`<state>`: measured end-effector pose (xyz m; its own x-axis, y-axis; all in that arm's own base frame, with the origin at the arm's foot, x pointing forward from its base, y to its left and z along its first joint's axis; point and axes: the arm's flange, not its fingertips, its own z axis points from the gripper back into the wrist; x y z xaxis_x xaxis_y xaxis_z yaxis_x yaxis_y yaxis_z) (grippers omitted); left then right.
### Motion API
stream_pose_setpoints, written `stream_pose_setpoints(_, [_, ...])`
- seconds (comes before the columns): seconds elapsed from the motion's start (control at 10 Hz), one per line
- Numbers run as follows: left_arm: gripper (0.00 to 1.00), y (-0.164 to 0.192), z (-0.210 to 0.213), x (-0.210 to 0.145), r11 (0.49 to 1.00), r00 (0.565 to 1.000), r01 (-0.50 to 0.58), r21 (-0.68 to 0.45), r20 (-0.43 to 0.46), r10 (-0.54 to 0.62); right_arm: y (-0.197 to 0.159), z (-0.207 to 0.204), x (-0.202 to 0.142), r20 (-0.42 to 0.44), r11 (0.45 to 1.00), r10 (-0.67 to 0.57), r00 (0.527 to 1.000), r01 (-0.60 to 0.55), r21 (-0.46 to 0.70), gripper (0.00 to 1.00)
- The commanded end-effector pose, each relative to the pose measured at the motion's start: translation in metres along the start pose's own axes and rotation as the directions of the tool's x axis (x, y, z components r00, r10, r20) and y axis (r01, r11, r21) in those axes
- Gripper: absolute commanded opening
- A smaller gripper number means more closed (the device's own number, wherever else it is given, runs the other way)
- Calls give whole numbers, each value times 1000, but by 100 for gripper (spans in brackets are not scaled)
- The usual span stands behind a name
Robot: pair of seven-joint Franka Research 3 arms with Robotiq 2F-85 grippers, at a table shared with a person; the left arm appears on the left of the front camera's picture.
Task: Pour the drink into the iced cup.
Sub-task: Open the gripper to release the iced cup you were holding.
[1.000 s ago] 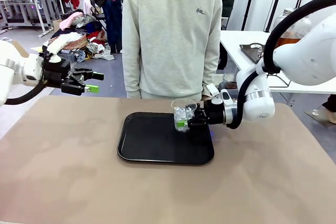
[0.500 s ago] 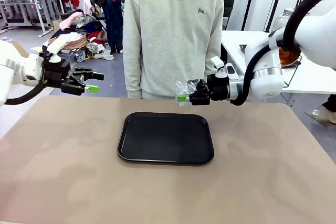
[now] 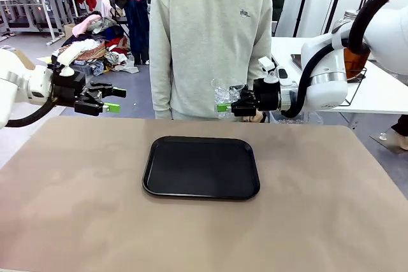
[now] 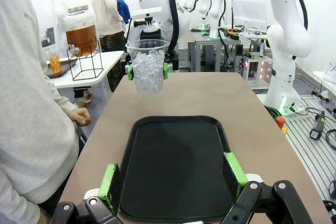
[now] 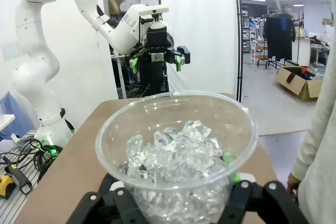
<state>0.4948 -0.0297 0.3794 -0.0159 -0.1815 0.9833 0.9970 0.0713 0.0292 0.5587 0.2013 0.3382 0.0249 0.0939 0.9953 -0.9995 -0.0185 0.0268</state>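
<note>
Right gripper point(image 3: 223, 107) holds iced cup point(image 3: 222, 98) beyond tray point(image 3: 201, 167).

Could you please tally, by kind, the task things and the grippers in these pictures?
Iced cup: 1, held above the table by the right gripper
Black tray: 1
Drink jar: 1, on the side table
Grippers: 2, counting the open left gripper
Total: 5
</note>
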Motion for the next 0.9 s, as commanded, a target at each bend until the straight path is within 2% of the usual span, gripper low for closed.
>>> stream_pose_setpoints(0.0, [100,-1,1,2,1000,1000,3,-2,5,-3,-3,-2,7,-14,1000,-15,1000,15,1,74])
stream_pose_setpoints(0.8, [100,-1,1,2,1000,1000,3,-2,5,-3,-9,-2,6,-21,1000,-30,999,30,2,74])
